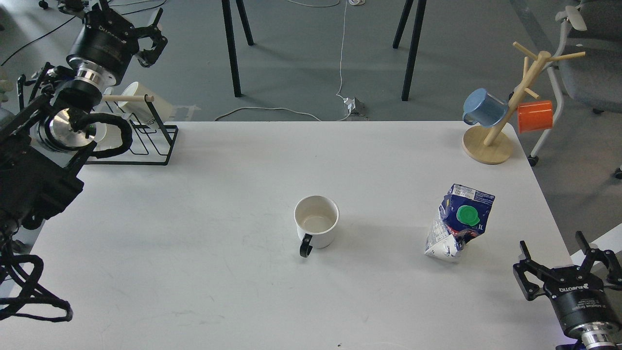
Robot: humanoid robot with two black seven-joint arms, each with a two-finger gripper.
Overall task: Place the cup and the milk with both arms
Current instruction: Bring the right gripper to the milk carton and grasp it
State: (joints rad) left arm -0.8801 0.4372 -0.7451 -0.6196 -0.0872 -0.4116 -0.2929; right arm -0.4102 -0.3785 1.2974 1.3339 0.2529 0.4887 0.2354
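A white cup (317,222) with a black handle stands upright near the middle of the white table (218,272), handle towards me. A crumpled blue and white milk carton (459,221) with a green cap stands to its right. My left gripper (118,19) is open and empty, raised far off at the back left above the dish rack. My right gripper (559,260) is open and empty, low at the table's front right corner, to the right of and nearer me than the carton.
A black wire dish rack (127,131) with white cups stands at the back left. A wooden mug tree (505,112) with a blue mug (483,107) and an orange mug (534,116) stands at the back right. Black stand legs are on the floor beyond the table.
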